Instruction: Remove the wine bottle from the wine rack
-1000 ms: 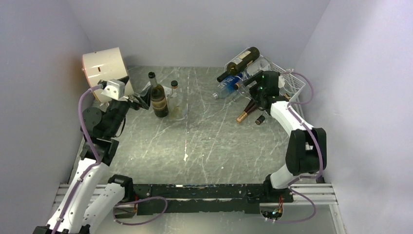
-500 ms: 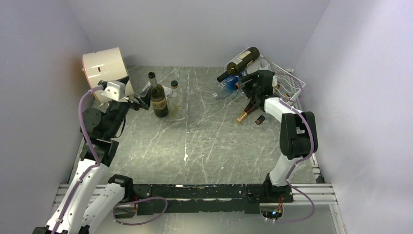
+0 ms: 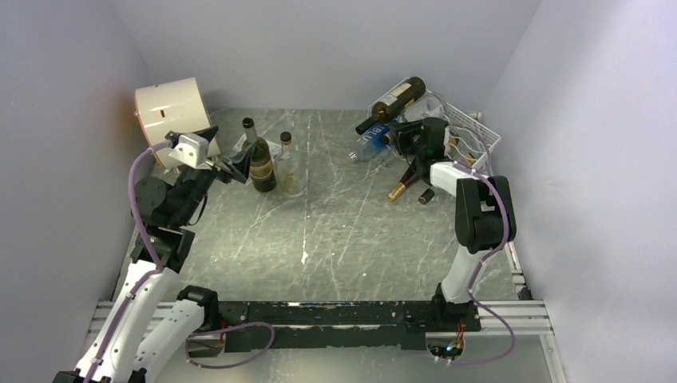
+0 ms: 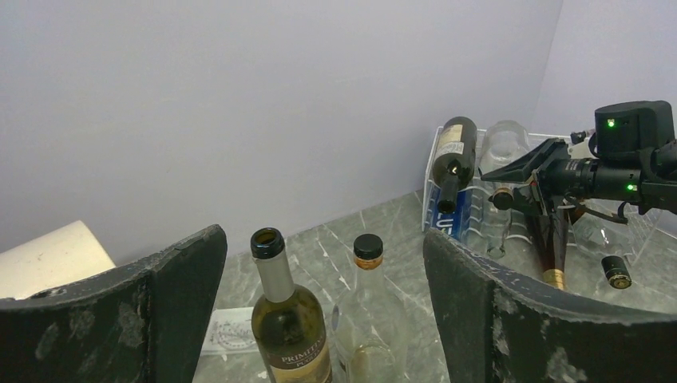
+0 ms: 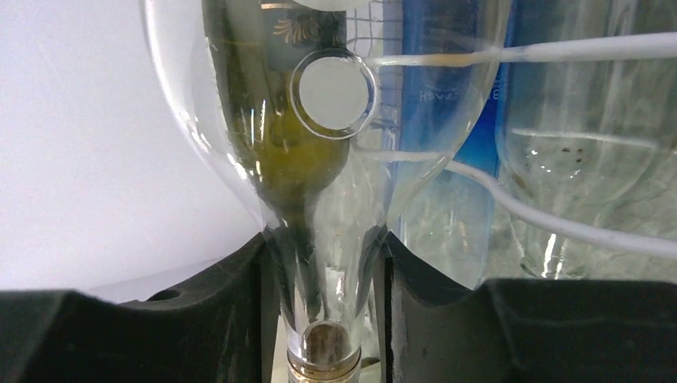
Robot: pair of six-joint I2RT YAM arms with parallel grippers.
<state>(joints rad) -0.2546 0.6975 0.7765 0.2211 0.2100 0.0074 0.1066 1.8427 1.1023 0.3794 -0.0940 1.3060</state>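
Observation:
The white wire wine rack [image 3: 473, 140] stands at the back right with several bottles lying in it. My right gripper [image 3: 405, 137] reaches into its left side. In the right wrist view the right gripper [image 5: 326, 319] is shut on the neck of a clear glass wine bottle [image 5: 327, 199], and both black fingers [image 5: 231, 319] press against the glass. The bottle's body still lies on the rack wires [image 5: 559, 52]. My left gripper [image 3: 236, 164] is open at the back left with nothing in it. Its wrist view sights two standing bottles between the fingers [image 4: 180, 295].
A dark bottle [image 3: 395, 102] lies on top of the rack, a blue one [image 3: 375, 146] below it, and a gold-foiled one [image 3: 403, 185] at its foot. A dark wine bottle [image 3: 260, 163] and a small clear bottle [image 3: 287, 159] stand by the left gripper. A cream drum [image 3: 172, 112] sits at the far left.
The right gripper pushed further left into the rack and closed on the clear bottle's neck, its elbow swinging inward. The left arm barely moved.

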